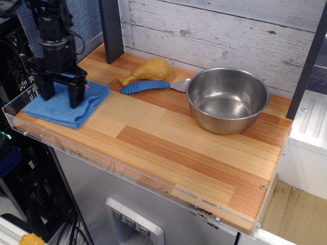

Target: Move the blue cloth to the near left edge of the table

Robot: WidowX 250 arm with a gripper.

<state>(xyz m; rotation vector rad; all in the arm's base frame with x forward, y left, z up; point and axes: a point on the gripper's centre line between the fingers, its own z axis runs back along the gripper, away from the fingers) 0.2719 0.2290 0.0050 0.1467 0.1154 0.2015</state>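
Observation:
The blue cloth (69, 106) lies flat on the wooden table (168, 148) at its near left corner, against the clear acrylic rim. My gripper (60, 101) stands upright over the cloth with its two black fingers spread wide and their tips down on the fabric. One finger (47, 90) is at the cloth's left side, the other at its middle. The jaws hold nothing between them.
A steel bowl (227, 99) stands at the back right. A blue-handled utensil (145, 87) and a yellow toy drumstick (148, 70) lie near the back wall. A dark post (111, 30) rises at the back left. The clear rim (76, 148) runs along the table's edges.

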